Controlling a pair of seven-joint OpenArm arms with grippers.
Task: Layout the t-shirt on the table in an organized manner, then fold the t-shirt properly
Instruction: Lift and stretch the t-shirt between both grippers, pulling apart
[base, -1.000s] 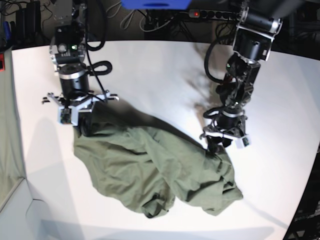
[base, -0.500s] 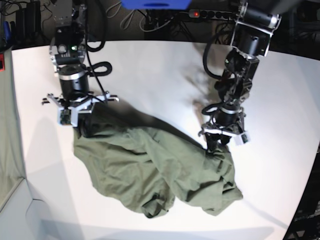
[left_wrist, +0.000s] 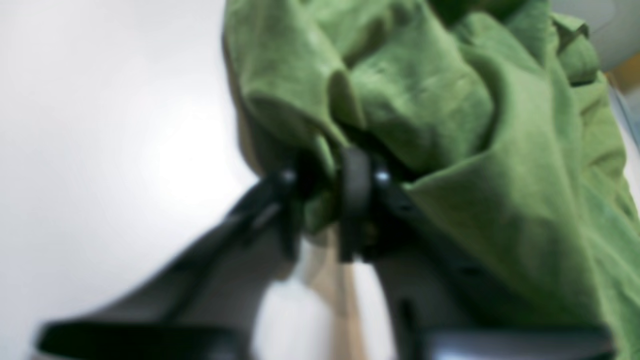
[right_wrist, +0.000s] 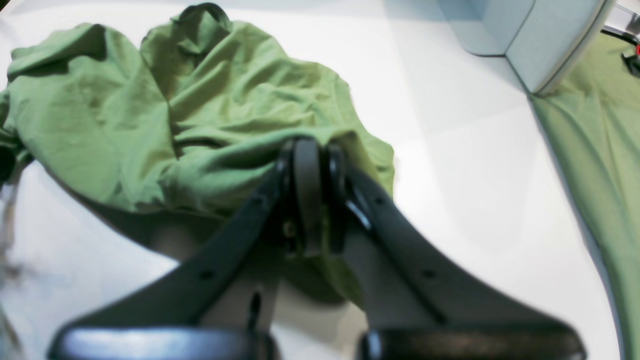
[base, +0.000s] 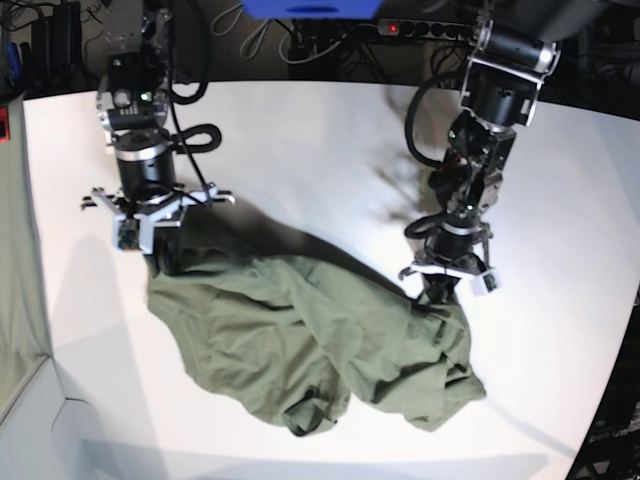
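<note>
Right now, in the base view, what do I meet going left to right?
Cloth strip → right gripper → t-shirt → left gripper → bare table.

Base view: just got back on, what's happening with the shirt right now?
Both arms have hold of the crumpled olive-green cotton t-shirt, which lies bunched on the white matte table, not yet spread out. The right claw is shut on fabric at one edge, and the left claw is pinched on a fold at the opposite edge. No folding yet.
</note>
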